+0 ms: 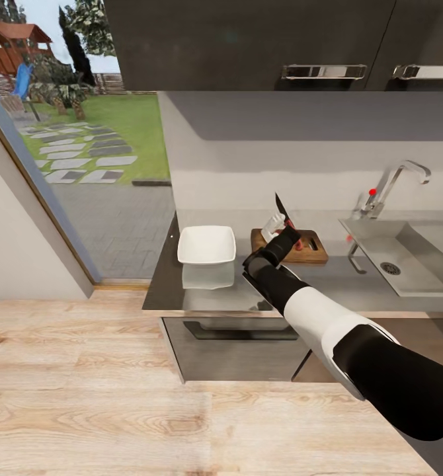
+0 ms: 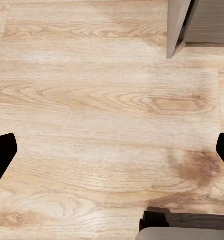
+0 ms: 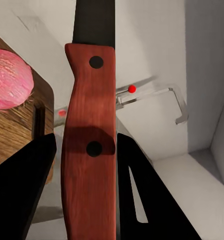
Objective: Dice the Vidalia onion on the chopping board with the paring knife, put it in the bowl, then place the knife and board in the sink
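Grey countertop (image 1: 354,281); right gripper (image 3: 84,165) clamps paring knife (image 3: 89,135); left gripper (image 2: 112,150) wide over wood floor (image 2: 91,100).

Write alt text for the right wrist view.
The right hand grips the red-brown handle of the paring knife, its dark blade pointing away. Beside it, the pink Vidalia onion rests on the chopping board, with the chrome tap beyond.

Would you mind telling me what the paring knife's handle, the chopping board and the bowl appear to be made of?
The paring knife handle looks like red-brown stained wood, with visible grain and two dark rivets; its blade is a dark matte, probably metal. The chopping board appears to be brown wood, its grain clear in the right wrist view. The bowl looks like smooth white glazed ceramic, though plastic is possible.
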Motion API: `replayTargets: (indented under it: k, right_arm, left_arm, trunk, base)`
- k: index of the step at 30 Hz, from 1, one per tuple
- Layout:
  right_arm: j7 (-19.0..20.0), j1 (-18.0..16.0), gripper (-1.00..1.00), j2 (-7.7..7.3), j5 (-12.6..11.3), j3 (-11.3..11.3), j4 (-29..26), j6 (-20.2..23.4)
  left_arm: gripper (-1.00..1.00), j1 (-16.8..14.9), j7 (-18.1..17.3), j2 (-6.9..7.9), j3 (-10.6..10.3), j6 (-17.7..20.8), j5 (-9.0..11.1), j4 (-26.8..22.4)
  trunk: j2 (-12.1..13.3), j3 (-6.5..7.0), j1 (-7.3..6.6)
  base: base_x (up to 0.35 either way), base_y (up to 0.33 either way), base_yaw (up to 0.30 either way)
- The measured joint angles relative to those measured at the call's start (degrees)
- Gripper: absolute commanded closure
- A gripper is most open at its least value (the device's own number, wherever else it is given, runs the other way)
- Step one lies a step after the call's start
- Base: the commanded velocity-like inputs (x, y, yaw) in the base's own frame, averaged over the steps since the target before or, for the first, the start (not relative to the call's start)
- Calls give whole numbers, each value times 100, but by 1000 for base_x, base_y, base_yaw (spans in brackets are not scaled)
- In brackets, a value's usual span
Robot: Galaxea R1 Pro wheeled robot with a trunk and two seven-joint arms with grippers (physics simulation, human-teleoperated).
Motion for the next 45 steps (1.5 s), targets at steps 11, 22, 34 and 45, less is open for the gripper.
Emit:
replayTargets:
  k: [11, 22, 34, 45]
  right_arm:
    - [-6, 0, 100, 0, 283, 12, 243, 38]
    - [-19, -1, 100, 0, 443, 13, 456, 93]
    - [-8, -1, 100, 0, 452, 13, 569, 380]
    - [-1, -1, 100, -1, 449, 15, 813, 387]
  left_arm:
    - [-100, 0, 0, 0, 0, 0, 0, 0]
    - [-100, 0, 0, -31, 0, 0, -1, 0]
    - [-100, 0, 0, -35, 0, 0, -1, 0]
    - [-100, 0, 0, -35, 0, 0, -1, 0]
  trunk:
    - [0, 0, 0]
    - [0, 0, 0]
    - [0, 0, 0]
    - [0, 0, 0]
  base:
    - [0, 0, 0]
    - [0, 0, 0]
    - [0, 0, 0]
    - [0, 0, 0]
